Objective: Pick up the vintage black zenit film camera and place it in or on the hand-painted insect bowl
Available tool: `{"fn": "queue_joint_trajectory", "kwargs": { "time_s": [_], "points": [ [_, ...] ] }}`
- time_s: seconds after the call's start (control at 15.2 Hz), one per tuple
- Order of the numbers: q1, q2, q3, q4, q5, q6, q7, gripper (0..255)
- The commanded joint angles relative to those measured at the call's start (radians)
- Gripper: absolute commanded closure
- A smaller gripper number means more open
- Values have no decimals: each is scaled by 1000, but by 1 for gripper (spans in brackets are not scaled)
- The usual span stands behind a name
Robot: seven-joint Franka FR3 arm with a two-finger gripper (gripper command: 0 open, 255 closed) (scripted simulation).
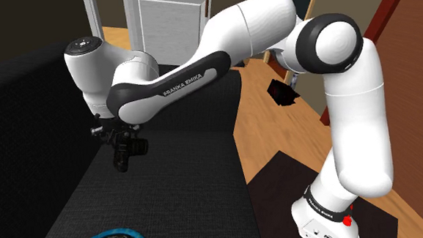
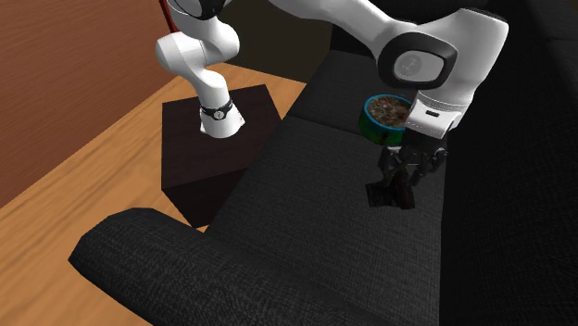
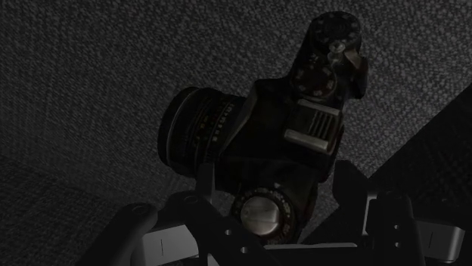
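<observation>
Dark fabric sofa [image 1: 177, 204] spans the scene, with the white arm [image 1: 172, 83] reaching over its seat. Blue-rimmed bowl [image 2: 387, 113] sits on the seat at the shoulder view's near edge. Gripper [image 2: 405, 171] is farther in, fingers clamped on the black camera [image 3: 265, 143], which hangs lens-sideways over the cushion.

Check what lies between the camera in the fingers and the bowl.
Nothing but bare dark sofa cushion: the shoulder view shows no object between the camera and the bowl.

Your arm [image 1: 173, 78] reaches out with the elbow high and the wrist bent down. Your hand [image 1: 121, 143] points downward, seemingly clamped on the camera [image 3: 257, 143].
</observation>
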Motion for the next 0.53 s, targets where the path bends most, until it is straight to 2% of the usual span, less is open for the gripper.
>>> {"fn": "queue_joint_trajectory", "kwargs": {
  "time_s": [0.0, 0.46],
  "points": [
    [-1, -6, 3, 19, 8, -21, -12, 255],
    [-2, -35, 17, 70, 36, -91, -45, 255]
  ]
}}
